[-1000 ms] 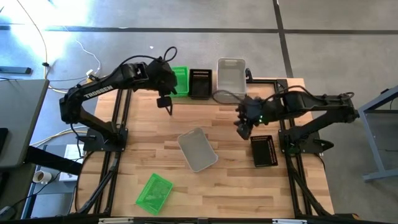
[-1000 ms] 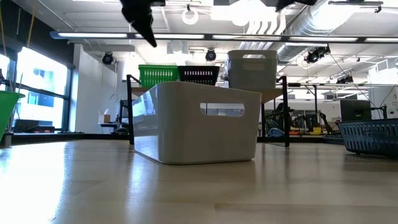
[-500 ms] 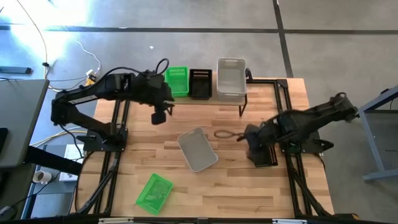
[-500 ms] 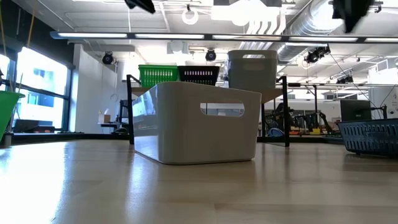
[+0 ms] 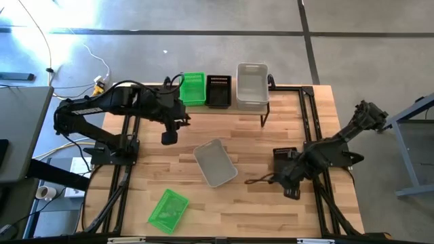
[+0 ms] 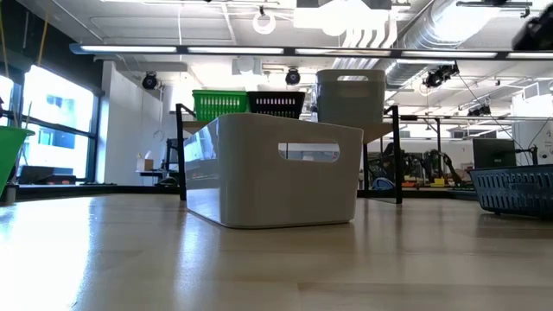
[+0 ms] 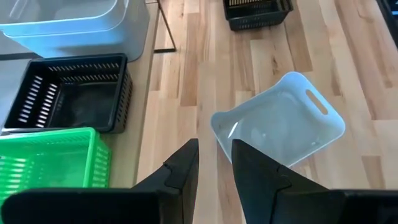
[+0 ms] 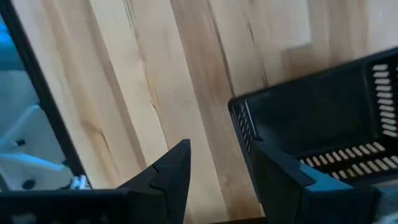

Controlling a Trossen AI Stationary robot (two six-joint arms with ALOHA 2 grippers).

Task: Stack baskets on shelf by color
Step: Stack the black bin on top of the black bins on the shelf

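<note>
Hovering right end effector (image 8: 214, 165) beside black basket (image 8: 323, 121)

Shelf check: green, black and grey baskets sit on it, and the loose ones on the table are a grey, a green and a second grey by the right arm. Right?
One slip: the basket by the right gripper is black, not grey, as the high view shows. The shelf contents and the loose grey basket and green basket are as you say.

Shelf (image 5: 224, 108) at table's (image 5: 203, 203) far edge, three baskets on it.
Three more baskets on table: centre, near-left, right.
</note>
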